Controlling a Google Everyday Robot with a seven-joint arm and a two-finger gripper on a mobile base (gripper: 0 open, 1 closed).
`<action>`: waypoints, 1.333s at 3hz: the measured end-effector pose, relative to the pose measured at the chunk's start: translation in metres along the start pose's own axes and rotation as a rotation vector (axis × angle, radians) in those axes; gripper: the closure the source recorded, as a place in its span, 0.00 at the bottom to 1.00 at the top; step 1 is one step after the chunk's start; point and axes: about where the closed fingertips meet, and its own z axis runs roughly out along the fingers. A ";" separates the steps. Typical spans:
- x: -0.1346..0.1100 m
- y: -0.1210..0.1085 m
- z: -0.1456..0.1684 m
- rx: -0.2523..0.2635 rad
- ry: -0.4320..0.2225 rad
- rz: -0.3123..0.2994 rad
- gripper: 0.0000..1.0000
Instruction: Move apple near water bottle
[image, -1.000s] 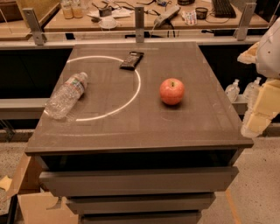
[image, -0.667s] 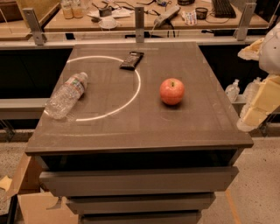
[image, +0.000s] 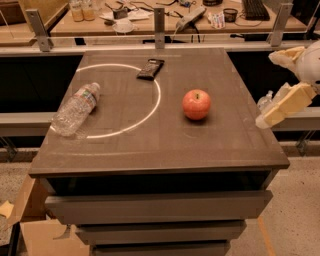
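The red-orange apple stands upright on the dark table, right of centre. The clear water bottle lies on its side near the table's left edge, cap pointing to the back, far from the apple. My cream-coloured gripper hangs off the table's right edge, to the right of the apple and apart from it, holding nothing that shows.
A dark flat packet lies at the back of the table on a white arc line. Drawers sit below the tabletop. A cluttered bench stands behind. A cardboard box sits on the floor at lower left.
My gripper has shifted a little left, toward the table's right edge. The apple and the water bottle have not moved.
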 end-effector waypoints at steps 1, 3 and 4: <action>0.000 -0.015 0.025 -0.035 -0.089 -0.014 0.00; -0.001 -0.013 0.038 -0.061 -0.148 0.018 0.00; -0.006 -0.017 0.061 -0.092 -0.226 0.041 0.00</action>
